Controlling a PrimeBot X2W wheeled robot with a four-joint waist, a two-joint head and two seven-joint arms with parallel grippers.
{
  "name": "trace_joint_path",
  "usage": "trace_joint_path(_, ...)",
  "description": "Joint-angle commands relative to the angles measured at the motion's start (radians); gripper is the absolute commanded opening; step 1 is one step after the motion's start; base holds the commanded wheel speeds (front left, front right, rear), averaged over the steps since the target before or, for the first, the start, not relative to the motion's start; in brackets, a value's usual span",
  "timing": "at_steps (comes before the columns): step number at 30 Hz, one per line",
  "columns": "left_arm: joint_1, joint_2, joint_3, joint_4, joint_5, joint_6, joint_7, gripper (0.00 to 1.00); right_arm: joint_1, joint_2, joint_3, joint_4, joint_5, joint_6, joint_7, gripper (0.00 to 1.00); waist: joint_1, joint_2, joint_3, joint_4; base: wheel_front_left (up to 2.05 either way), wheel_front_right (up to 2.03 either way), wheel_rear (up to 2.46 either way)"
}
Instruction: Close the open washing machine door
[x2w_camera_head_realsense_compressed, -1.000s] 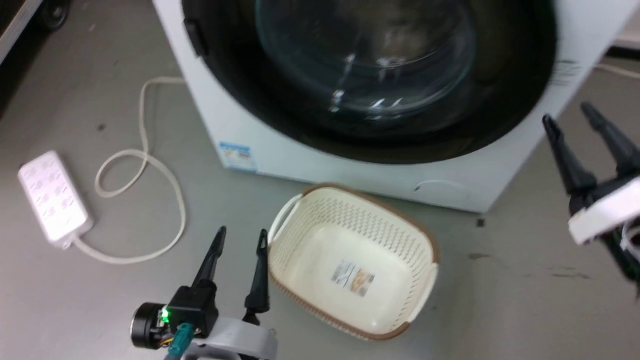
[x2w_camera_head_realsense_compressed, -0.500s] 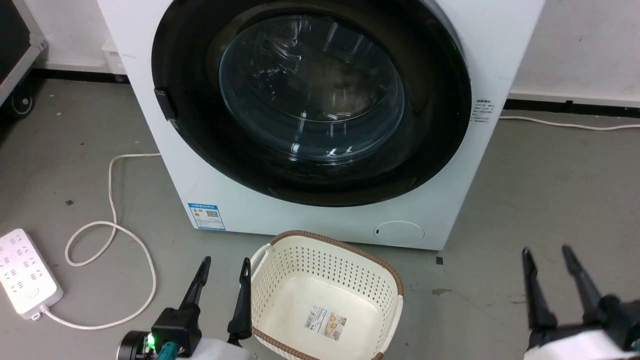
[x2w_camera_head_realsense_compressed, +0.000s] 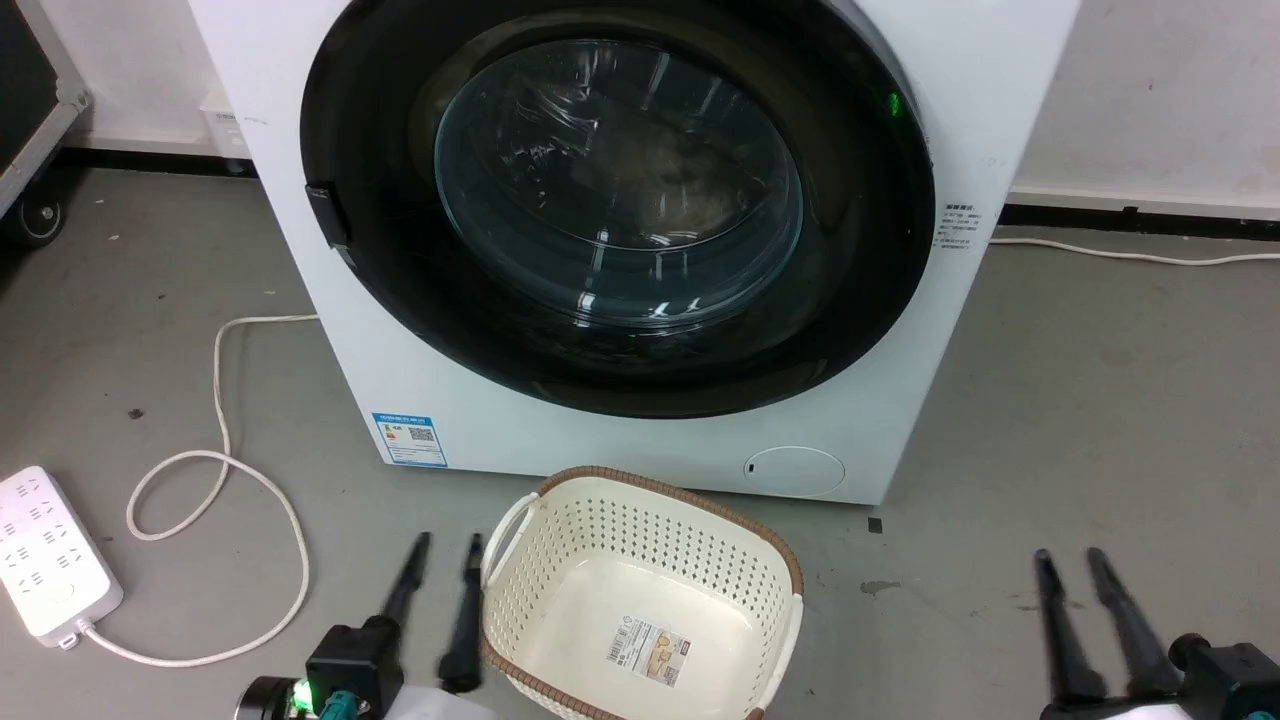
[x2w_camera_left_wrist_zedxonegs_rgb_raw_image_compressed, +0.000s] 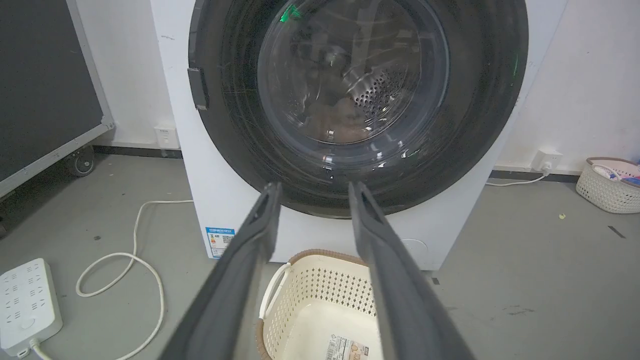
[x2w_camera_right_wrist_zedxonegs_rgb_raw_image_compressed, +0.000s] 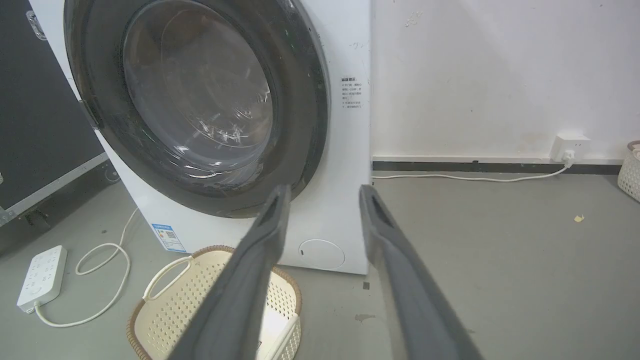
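Head view looks down on the washing machine (x2w_camera_head_realsense_compressed: 640, 440), which stands on the grey floor (x2w_camera_head_realsense_compressed: 1100, 400) with its back near the white wall. The washing machine door (x2w_camera_head_realsense_compressed: 620, 200) lies flat against the front of the cabinet, its black frame flush all round as far as can be seen and its dark latch tab (x2w_camera_head_realsense_compressed: 327, 215) at the frame's left edge. Low on the white front sit a blue label (x2w_camera_head_realsense_compressed: 408, 440) at the left and a small round flap (x2w_camera_head_realsense_compressed: 795, 471) at the right. A cream perforated basket (x2w_camera_head_realsense_compressed: 790, 575) with a brown rim stands on the floor just before the machine, and nothing can be made out in it but a sticker on its bottom. The left gripper (x2w_camera_head_realsense_compressed: 447, 545) hovers just beside the basket's left handle, released, fingers parted and grasping nothing. The right gripper (x2w_camera_head_realsense_compressed: 1068, 558) hangs over bare floor well to the right, likewise released and grasping nothing. A white power strip (x2w_camera_head_realsense_compressed: 50, 550) lies near the floor's left edge, its cable (x2w_camera_head_realsense_compressed: 290, 520) looping towards the machine. Left wrist view shows the steel drum (x2w_camera_left_wrist_zedxonegs_rgb_raw_image_compressed: 380, 90) through the glass, and a second basket (x2w_camera_left_wrist_zedxonegs_rgb_raw_image_compressed: 607, 185) by the wall at the right.
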Motion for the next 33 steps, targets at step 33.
trace_joint_path(33, -0.005, 0.0, 0.032, -0.038, 0.032, 0.001, 0.066, 0.0, -0.024, 0.004, 0.019, -0.027, -0.039, 0.0, 0.066, 0.0, 0.0, 0.0, 0.002, -0.006, 0.0, 0.0, 0.0)
